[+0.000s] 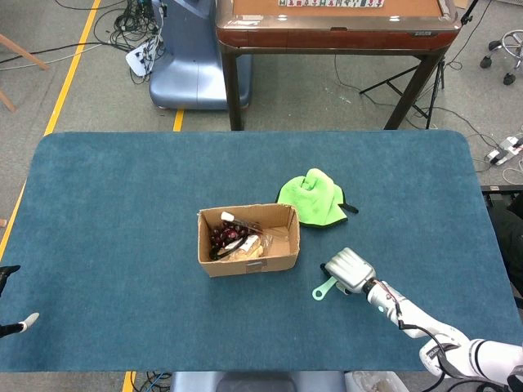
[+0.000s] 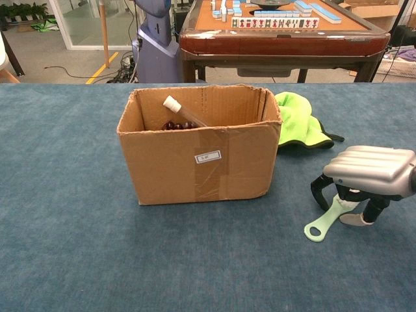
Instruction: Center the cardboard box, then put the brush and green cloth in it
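Note:
The cardboard box (image 1: 248,240) (image 2: 200,146) stands open near the middle of the blue table and holds dark red items and a white-capped stick. Behind and to the right of it lies the crumpled green cloth (image 1: 313,198) (image 2: 296,126). The pale green brush (image 1: 324,287) (image 2: 323,221) lies flat on the table right of the box, handle toward the front left. My right hand (image 1: 350,269) (image 2: 370,172) arches over its head end, fingers (image 2: 317,190) reaching down on either side of it. Only the fingertips of my left hand (image 1: 10,327) show at the left edge.
A wooden mahjong table (image 1: 335,24) and a blue machine base (image 1: 188,57) stand beyond the far edge of the table (image 1: 122,204). Cables lie on the floor there. Bare blue felt stretches left of the box and along the front.

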### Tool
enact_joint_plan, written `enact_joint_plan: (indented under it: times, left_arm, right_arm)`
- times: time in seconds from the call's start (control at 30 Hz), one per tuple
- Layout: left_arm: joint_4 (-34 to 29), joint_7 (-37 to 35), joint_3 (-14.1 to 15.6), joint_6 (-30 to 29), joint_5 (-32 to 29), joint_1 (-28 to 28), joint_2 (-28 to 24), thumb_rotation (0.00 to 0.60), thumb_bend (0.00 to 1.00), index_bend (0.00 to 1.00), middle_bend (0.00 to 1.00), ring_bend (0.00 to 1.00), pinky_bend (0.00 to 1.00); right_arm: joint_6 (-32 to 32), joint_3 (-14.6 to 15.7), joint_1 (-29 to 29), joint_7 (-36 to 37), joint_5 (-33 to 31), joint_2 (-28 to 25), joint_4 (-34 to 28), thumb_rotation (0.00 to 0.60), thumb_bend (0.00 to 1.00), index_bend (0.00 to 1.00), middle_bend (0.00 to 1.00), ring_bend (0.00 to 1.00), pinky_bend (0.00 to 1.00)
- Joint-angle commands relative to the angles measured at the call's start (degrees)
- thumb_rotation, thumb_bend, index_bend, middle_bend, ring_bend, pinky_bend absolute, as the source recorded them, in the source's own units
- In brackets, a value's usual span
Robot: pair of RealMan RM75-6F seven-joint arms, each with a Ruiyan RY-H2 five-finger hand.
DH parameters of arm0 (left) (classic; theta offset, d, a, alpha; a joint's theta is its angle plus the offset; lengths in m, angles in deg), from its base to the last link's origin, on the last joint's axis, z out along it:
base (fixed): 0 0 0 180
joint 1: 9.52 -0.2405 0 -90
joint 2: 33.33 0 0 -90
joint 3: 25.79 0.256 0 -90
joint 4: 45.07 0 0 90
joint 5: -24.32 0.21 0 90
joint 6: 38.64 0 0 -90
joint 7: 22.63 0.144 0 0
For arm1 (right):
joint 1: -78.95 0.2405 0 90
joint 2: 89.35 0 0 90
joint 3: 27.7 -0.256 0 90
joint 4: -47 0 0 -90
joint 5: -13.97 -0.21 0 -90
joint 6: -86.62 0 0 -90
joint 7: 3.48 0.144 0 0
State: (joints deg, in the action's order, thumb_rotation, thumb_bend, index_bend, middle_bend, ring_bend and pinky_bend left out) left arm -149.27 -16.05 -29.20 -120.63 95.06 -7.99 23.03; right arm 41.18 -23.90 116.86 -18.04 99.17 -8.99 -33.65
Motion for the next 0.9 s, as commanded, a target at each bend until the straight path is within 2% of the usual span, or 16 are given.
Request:
enact_joint_plan:
  times: [0.03,0.6,0.9]
  left_arm:
    - [-0.03,-0.02,0.01,0.00,0.01,-0.02,-0.01,0.600,0.11,0.18,0.17,0.04,0.18]
    - [-0.04,-0.11,-0.03,-0.01,0.06,-0.08,-0.04,0.600,0.11,0.18,0.17,0.04,0.18]
    - [-0.03,-0.03,-0.02,-0.01,0.10,-0.11,-0.07,0.600,0.11,0.18,0.17,0.04,0.18]
  right_arm:
    - [0.11,0.01,0.03,-0.06,-0.10,0.08,0.07,0.600,0.32,0.48,1.00,1.00,1.00]
    - [0.54,0.15,0.27,-0.67,-0.44,0.93,0.93,0.600,0.32,0.56,1.00,1.00,1.00]
    - [-1.60,0.08,-0.16,-0.37,0.70,-0.09,-0.22,0.600,0.33,0.59,1.00,1.00,1.00]
